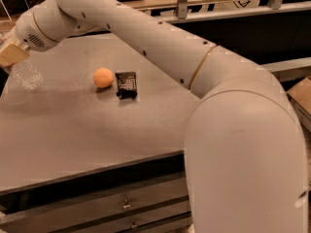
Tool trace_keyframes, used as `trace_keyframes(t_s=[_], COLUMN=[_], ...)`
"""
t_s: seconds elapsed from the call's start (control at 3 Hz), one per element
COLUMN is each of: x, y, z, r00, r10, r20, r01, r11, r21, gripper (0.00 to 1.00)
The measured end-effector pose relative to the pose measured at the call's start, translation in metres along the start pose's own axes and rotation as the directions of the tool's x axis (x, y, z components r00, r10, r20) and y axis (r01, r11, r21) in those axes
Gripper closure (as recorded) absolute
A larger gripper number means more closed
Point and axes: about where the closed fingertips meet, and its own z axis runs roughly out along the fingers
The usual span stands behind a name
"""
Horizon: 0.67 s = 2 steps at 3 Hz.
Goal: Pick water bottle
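Note:
The water bottle (26, 74) is a small clear ribbed bottle at the far left edge of the grey table (92, 135). It is tilted, and its top is hidden under the tan pads of my gripper (12, 53). The gripper is at the far left of the view, at the end of my long white arm, and is shut on the bottle's upper part. The bottle's cap and label do not show.
An orange ball (103, 77) and a small black packet (127, 84) lie side by side near the table's middle. Drawers (126, 205) run under the front edge. My arm's big white elbow fills the right. A cardboard box (301, 101) stands at the far right.

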Motion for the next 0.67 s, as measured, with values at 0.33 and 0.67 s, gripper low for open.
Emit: trace_keyframes(t_s=[0.33, 0.67], x=[-0.057, -0.097], y=[0.003, 0.01], z=[-0.028, -0.052], r00=[0.983, 0.965], r10=[-0.05, -0.101], r20=[0.177, 0.241], r01=[0.052, 0.104], r11=[0.9986, 0.9946], r21=[-0.007, -0.002], gripper=[1.0, 1.0])
